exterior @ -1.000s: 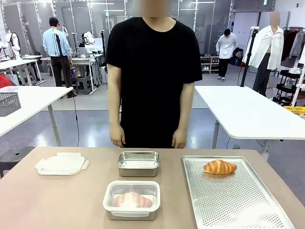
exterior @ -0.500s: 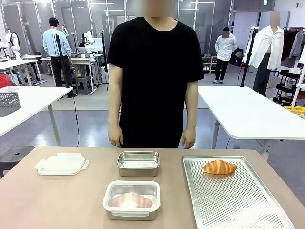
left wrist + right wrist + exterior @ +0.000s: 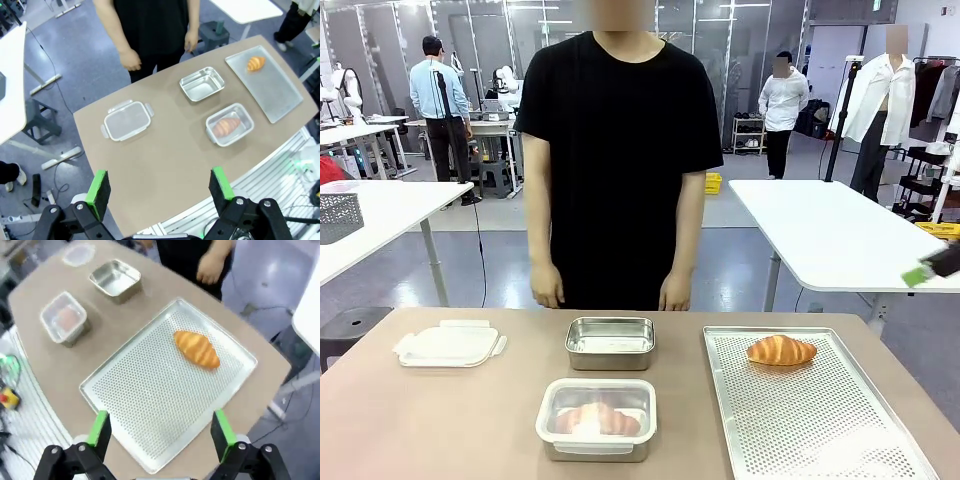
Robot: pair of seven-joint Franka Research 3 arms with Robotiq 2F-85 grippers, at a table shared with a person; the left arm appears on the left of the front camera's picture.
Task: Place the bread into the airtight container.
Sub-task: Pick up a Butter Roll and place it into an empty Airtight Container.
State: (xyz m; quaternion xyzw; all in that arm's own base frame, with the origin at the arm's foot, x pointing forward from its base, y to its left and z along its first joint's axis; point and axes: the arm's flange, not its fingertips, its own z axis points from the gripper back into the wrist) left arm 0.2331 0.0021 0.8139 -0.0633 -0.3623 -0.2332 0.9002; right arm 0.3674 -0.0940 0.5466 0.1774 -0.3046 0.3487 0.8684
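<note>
The right gripper (image 3: 160, 429) hangs above the table with its green-padded fingers spread wide and nothing between them. Straight ahead of it, a little toward its right finger, the bread (image 3: 196, 349) lies on a perforated tray (image 3: 150, 405); bare tray metal spans the stretch from the fingers to the bread. Beyond the bread, the person's hand (image 3: 212, 262) hangs at the table's far edge. Off past the left finger sit an open steel container (image 3: 116, 280) and, nearer, a lidded container (image 3: 65, 319).

The left gripper (image 3: 159, 186) is also high up, gaping wide and gripping nothing. Ahead of its right finger lie the lidded container and the open one, with the tray farther out on that side. Ahead of its left finger rests a loose lid (image 3: 127, 120).

The bread is an oval, golden-brown roll with a ridged, glossy crust. The tray is a flat matte-silver rectangle with rounded corners and a low rim, dotted with fine holes. The open container is a shiny rectangular pan with rounded corners. The lidded one has a cloudy plastic top, and through it shows what looks like another bread. The loose lid is pale plastic with clip tabs. The tabletop (image 3: 440, 420) is smooth and tan.
</note>
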